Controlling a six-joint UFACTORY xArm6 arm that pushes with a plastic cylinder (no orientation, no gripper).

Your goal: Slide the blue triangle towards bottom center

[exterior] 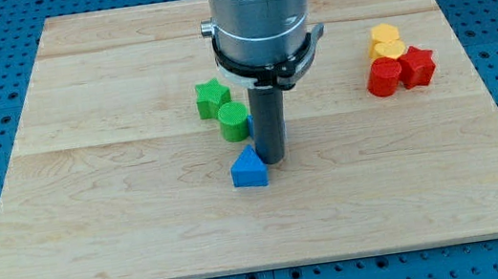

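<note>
Camera view: The wooden table (125,223) carries several blocks. The blue triangle (249,169) lies near the middle of the table, slightly toward the view's bottom. My tip (273,161) stands just beside the blue triangle, at its upper right edge, apparently touching it. The end effector is a plain rod with no jaws, so it neither spreads nor pinches anything. A green cylinder (233,121) sits just above the triangle, touching a green star (212,98) toward the view's upper left. At the view's right, well apart, is a cluster: two yellow blocks (387,41), shapes unclear, above a red cylinder (383,76) and a red star (418,66).
</note>
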